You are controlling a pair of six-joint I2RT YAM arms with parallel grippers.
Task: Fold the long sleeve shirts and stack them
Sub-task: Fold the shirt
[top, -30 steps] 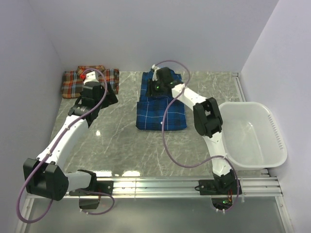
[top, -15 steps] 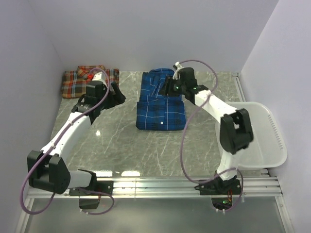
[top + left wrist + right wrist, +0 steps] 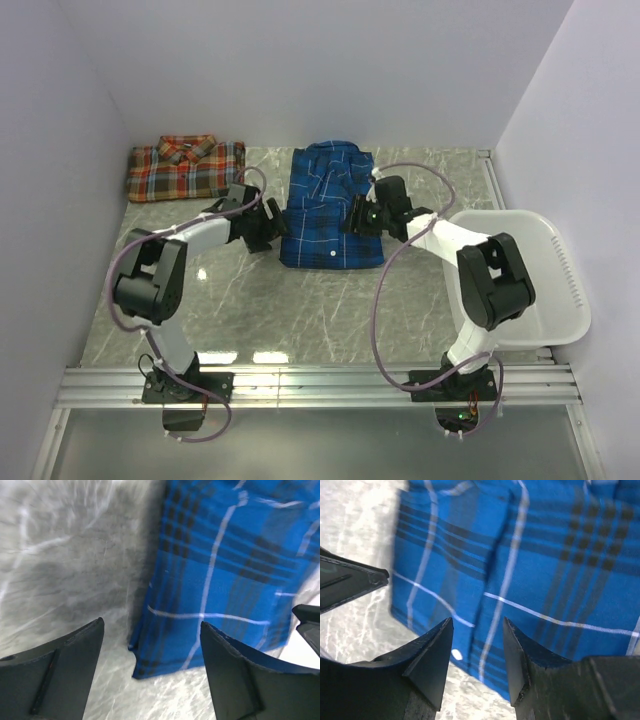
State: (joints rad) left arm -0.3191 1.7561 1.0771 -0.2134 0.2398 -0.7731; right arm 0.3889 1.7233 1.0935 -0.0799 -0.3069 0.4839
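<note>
Now the blue shirt lies folded on the counter, in the middle near the back wall. The red-orange shirt lies folded in the back left corner, well apart from it. The left end effector is at the blue shirt's left edge, jaws wide apart, holding nothing. The right end effector is over its right side, jaws partly apart, holding nothing.
</note>
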